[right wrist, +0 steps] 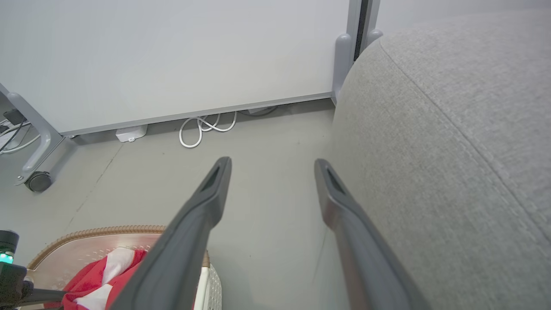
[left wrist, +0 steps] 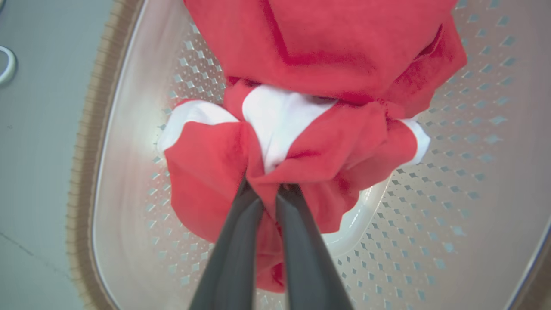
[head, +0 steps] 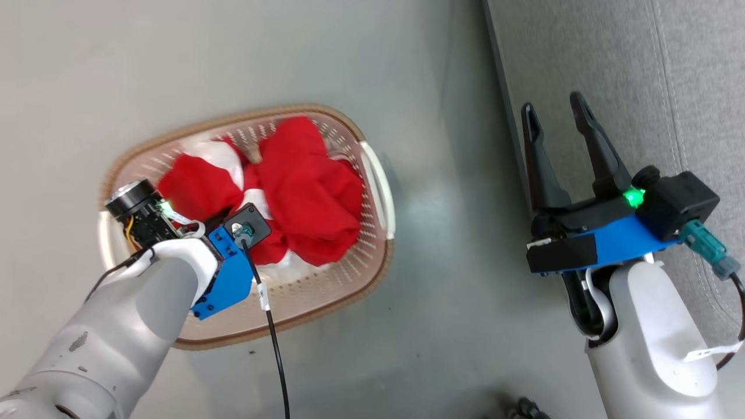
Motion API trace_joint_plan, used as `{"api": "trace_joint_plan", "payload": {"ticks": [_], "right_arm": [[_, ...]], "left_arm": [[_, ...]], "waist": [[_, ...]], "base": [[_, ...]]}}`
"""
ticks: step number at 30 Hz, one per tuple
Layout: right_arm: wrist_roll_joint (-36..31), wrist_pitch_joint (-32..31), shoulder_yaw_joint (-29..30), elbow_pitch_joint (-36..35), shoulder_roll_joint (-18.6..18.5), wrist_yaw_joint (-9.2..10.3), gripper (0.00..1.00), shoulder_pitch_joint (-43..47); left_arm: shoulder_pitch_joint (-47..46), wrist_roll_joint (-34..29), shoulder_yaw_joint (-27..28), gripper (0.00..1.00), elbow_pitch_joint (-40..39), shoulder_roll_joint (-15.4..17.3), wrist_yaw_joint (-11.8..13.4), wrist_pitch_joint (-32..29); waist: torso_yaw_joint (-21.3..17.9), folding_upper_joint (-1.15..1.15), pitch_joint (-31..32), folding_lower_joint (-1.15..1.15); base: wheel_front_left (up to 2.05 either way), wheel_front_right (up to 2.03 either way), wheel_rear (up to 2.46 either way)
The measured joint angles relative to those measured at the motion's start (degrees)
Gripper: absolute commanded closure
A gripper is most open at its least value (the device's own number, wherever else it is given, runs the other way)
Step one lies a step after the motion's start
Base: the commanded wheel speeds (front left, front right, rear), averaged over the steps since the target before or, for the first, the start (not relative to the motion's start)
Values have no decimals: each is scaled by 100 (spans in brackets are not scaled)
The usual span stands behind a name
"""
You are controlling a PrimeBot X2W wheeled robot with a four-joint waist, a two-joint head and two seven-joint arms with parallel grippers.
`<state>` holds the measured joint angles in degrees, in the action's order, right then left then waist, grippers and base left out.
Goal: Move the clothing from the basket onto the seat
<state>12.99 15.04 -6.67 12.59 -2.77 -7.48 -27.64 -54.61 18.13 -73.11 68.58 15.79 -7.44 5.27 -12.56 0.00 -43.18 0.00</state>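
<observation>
Down in the basket (head: 326, 282), the left gripper (left wrist: 269, 191) is pinching a fold of the clothing (left wrist: 301, 142), while the right gripper (head: 553, 113) is hanging wide open by the seat (head: 611, 70). It's only biting a thin bunch, so the fabric could be slipping out on the lift, or dragging the second piece along. The clothing is sitting crumpled, bright red with white panels.

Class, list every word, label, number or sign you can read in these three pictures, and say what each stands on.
No text can be read.
Small white tag on the black cable: marks too small to read.
White strip at the head view's lower right: blurred, nothing legible.
</observation>
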Motion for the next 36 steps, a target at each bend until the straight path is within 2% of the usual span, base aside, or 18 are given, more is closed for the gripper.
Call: {"api": "trace_joint_plan", "payload": {"ticks": [10,17,21,36], "right_arm": [[-305,0,199,213,2,0,0,406],[-389,0,310,346,1,0,0,832],[-431,1,361,414,1,0,0,1035],[-426,0,399,577,0,0,0,1729]], "left_arm": [[201,641,223,100,159,-381,0,740],[388,923,364,100,137,-658,0,931],[451,1027,475,100,59,-704,0,959],[945,1145,1454,100,-1403,-638,245,972]], "waist": [[493,0,949,0],[816,0,1692,-1],[976,0,2124,-1],[1442,0,3511,-1]], "base": [[0,0,0],[0,0,0],[0,0,0],[0,0,0]]}}
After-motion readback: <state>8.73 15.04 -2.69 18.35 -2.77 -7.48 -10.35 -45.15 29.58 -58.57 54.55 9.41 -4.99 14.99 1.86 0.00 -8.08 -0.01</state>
